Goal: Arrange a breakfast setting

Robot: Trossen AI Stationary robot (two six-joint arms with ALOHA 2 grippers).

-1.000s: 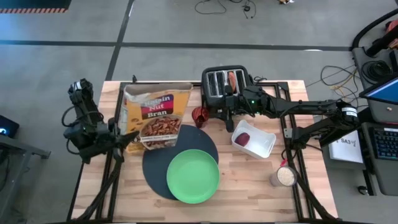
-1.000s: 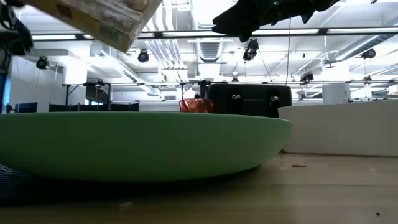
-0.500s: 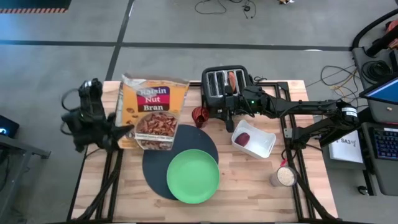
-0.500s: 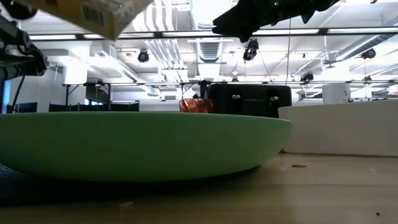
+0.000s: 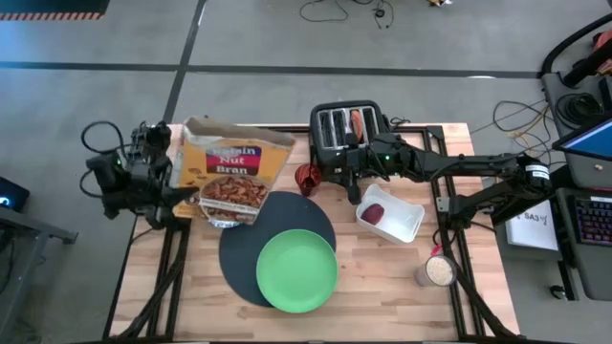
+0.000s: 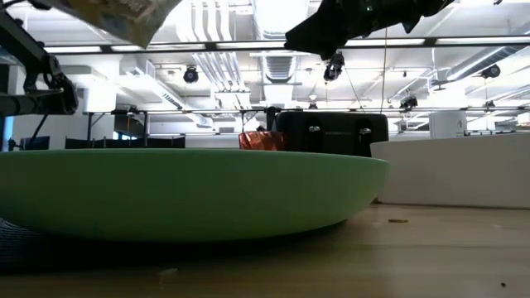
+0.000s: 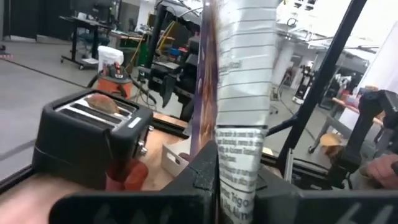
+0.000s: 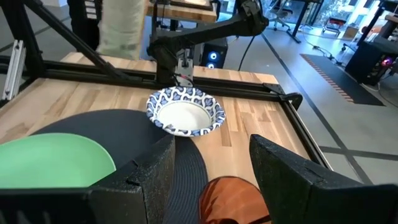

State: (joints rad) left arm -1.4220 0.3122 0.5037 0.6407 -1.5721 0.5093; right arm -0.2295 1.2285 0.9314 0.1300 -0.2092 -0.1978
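With the left gripper (image 5: 177, 191) fingers clamped on the yellow Raisin Nut Bran cereal box (image 5: 229, 180), keep the box over the blue-and-white patterned bowl (image 8: 185, 111) beside the lime-green round plate (image 5: 296, 270), while the right gripper (image 5: 337, 170) waits wide-fingered near the toaster (image 5: 346, 134).

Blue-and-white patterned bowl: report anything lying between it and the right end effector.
A crumpled orange-red object lies on the table just in front of the open right end effector, on the line to the blue-and-white patterned bowl. Nothing else visible stands between them.
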